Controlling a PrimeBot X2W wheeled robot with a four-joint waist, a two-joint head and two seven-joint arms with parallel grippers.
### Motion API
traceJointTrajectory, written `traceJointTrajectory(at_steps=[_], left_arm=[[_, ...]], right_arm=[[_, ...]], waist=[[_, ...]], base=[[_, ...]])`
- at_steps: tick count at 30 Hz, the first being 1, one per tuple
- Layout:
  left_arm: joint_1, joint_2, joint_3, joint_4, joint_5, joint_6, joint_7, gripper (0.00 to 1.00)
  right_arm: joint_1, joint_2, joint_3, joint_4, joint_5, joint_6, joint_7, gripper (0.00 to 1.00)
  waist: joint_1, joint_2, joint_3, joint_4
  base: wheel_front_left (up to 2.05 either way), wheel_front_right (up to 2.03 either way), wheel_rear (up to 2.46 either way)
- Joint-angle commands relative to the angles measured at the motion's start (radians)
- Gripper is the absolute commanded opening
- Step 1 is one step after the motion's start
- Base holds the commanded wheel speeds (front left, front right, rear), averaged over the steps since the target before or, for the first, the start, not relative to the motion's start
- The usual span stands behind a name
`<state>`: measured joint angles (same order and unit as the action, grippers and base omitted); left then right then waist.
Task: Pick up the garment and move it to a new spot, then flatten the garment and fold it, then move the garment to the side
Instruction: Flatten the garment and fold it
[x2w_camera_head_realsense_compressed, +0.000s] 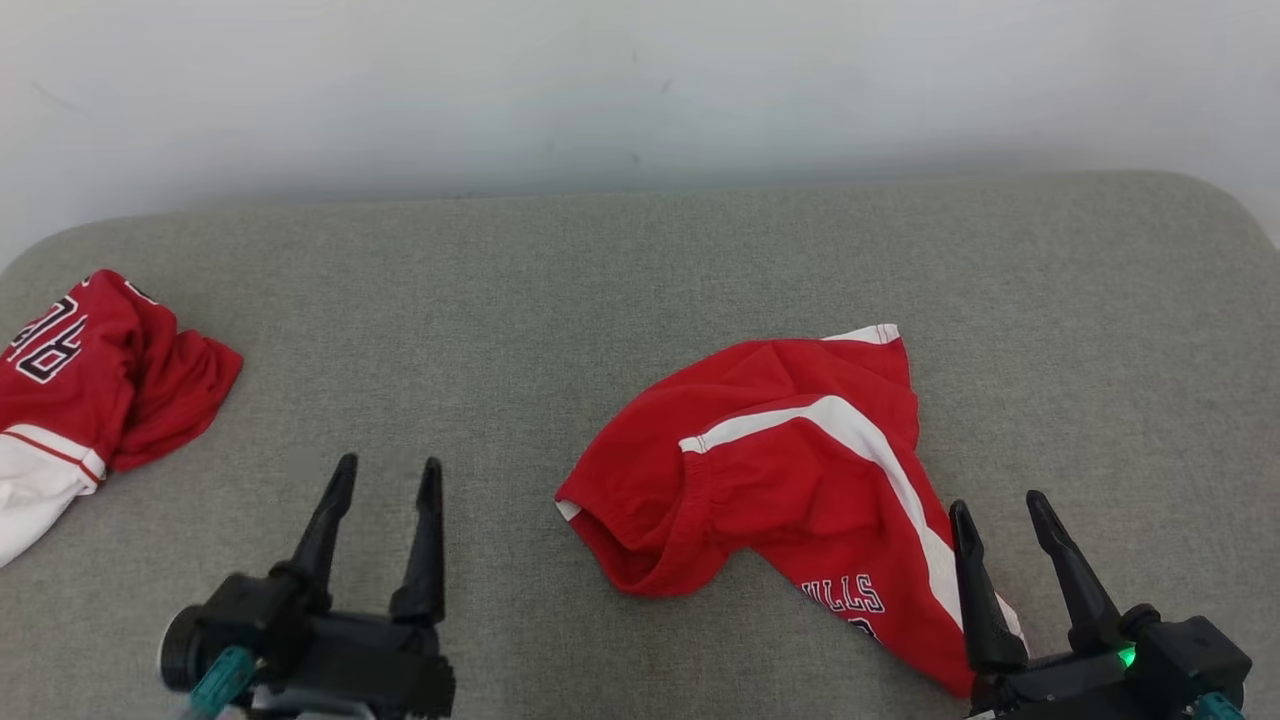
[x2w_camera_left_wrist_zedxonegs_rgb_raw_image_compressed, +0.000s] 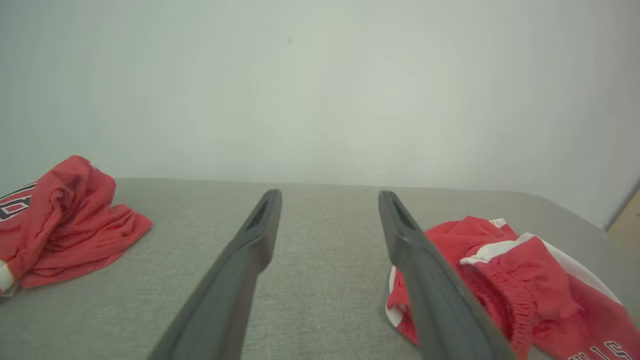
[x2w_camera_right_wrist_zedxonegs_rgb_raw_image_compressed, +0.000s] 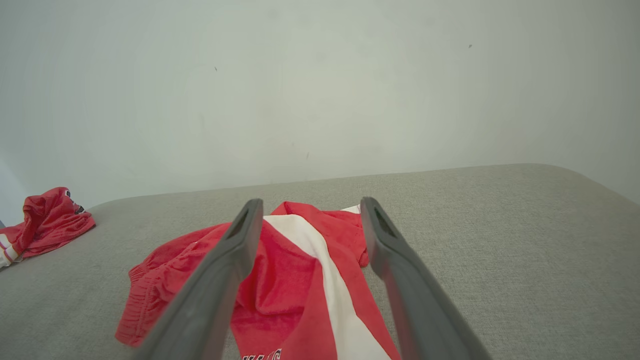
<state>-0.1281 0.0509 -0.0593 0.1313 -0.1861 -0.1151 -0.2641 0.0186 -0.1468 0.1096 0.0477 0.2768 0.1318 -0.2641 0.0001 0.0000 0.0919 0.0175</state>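
The shorts (x2w_camera_head_realsense_compressed: 800, 470) lie crumpled right of centre on the bench (x2w_camera_head_realsense_compressed: 600, 280), with left end effector (x2w_camera_head_realsense_compressed: 390, 463) and right end effector (x2w_camera_head_realsense_compressed: 998, 500) both spread and empty; best pinch waistband and hem edges, then draw them apart low to flatten.

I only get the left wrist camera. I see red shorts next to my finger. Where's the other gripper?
Observer: The right gripper sits at the near right end of the red shorts, jaws open, nothing in them.
Operator: What's it pointing at?
Observer: In its own camera the shorts' white stripe shows between its two fingers.
Operator: And the red heap on my left?
Observer: That jersey has a wide white part at its near end, by the left edge of the grey cushion.
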Motion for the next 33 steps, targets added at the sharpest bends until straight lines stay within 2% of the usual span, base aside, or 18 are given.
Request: traceJointTrajectory(at_steps=[1,6,11,16,23,30,31,33], left_arm=[[-0.045,0.0,-0.031,0.021,-0.004,-0.006,-0.001,1.0],[-0.147,0.0,-0.124,0.097,-0.03,-0.013,0.013,1.0],[-0.252,0.003,-0.246,0.182,-0.075,-0.014,0.084,1.0],[-0.325,0.04,-0.358,0.249,-0.143,-0.014,0.162,1.0],[-0.374,0.079,-0.454,0.327,-0.228,-0.014,0.253,1.0],[-0.394,0.106,-0.529,0.376,-0.279,-0.014,0.293,1.0],[-0.396,0.106,-0.536,0.38,-0.287,-0.014,0.293,0.81],[-0.397,0.106,-0.556,0.387,-0.305,-0.014,0.291,0.11]], right_arm=[[-0.013,0.002,0.006,0.004,-0.005,-0.002,0.0,1.0],[-0.031,0.002,0.015,0.013,0.0,-0.002,0.0,1.0],[-0.047,0.008,0.012,0.019,0.006,-0.002,0.0,1.0],[-0.058,0.013,0.014,0.025,0.01,-0.002,0.0,1.0],[-0.074,0.014,0.015,0.028,0.014,-0.002,0.0,1.0],[-0.076,0.017,0.013,0.03,0.018,-0.002,0.0,1.0],[-0.076,0.017,0.015,0.029,0.017,-0.002,0.0,1.0],[-0.076,0.017,0.015,0.028,0.017,-0.002,0.0,1.0]], waist=[[-0.0001,0.0,0.017,-0.017],[-0.0001,0.0,0.037,-0.044],[-0.0001,0.0,0.054,-0.08],[-0.0001,0.0,0.066,-0.115],[-0.0001,0.0,0.085,-0.159],[-0.0001,0.0,0.094,-0.186],[-0.0001,0.0,0.094,-0.188],[-0.0001,0.0,0.094,-0.191]], base=[[0.0,0.0,0.0],[0.0,0.0,0.0],[0.0,0.0,0.0],[0.0,0.0,0.0],[0.0,0.0,0.0],[0.0,0.0,0.0],[0.0,0.0,0.0],[0.0,0.0,0.0]])
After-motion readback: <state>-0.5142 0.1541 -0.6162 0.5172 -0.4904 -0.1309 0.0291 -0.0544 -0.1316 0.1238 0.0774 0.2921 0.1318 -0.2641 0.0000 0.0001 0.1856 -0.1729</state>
